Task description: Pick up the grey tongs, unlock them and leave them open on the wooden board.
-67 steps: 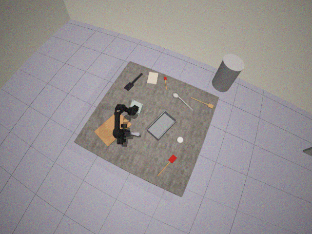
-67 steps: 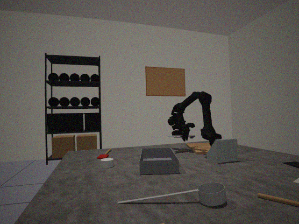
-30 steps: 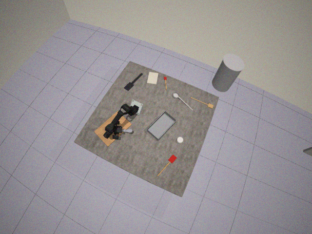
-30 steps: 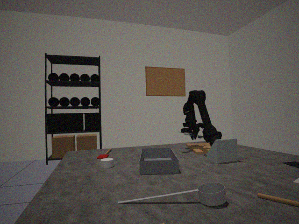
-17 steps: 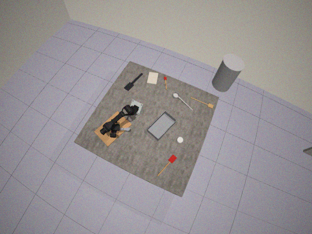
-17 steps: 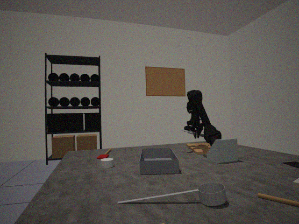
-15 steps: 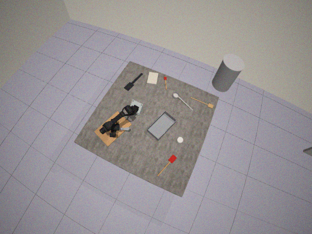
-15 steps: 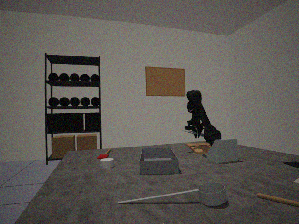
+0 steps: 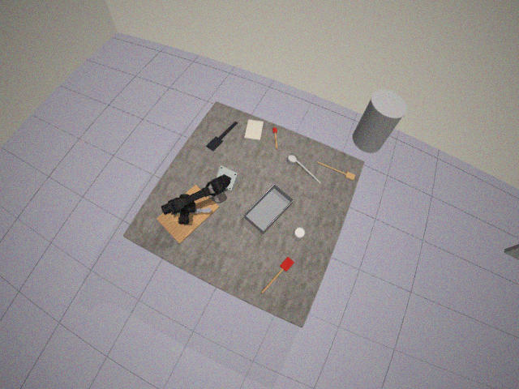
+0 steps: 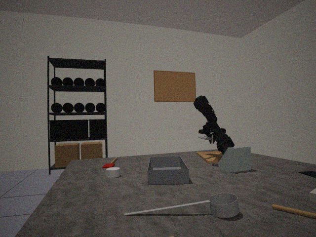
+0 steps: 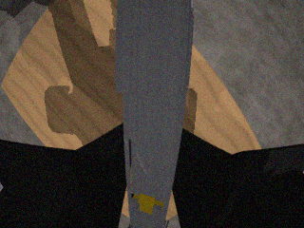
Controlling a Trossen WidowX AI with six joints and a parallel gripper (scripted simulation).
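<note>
My gripper [image 9: 189, 210] [image 10: 208, 133] [image 11: 148, 127] is shut on the grey tongs [image 9: 203, 211] [image 10: 203, 137] [image 11: 154, 57], above the wooden board [image 9: 179, 235] [image 10: 201, 153] [image 11: 28, 78]. In the wrist view the tongs run lengthwise between the two black fingers, with a small yellow mark near the bottom of the view. In the exterior view their visible pale part sticks out nearly level, well above the board. Whether the arms are locked together cannot be told. The roasting tin [image 9: 283, 194] [image 10: 167, 178] stands apart from the board, with no tongs across it.
A pale grey plate [image 9: 229, 173] [image 10: 236, 159] stands by the arm's base. A white round pot [image 9: 299, 232] [image 10: 112, 173] and a red-headed tool [image 9: 287, 264] [image 10: 108, 165] lie beyond the tin. A long-handled ladle [image 9: 292, 158] [image 10: 223, 206] and a black spatula [image 9: 215, 143] lie farther off.
</note>
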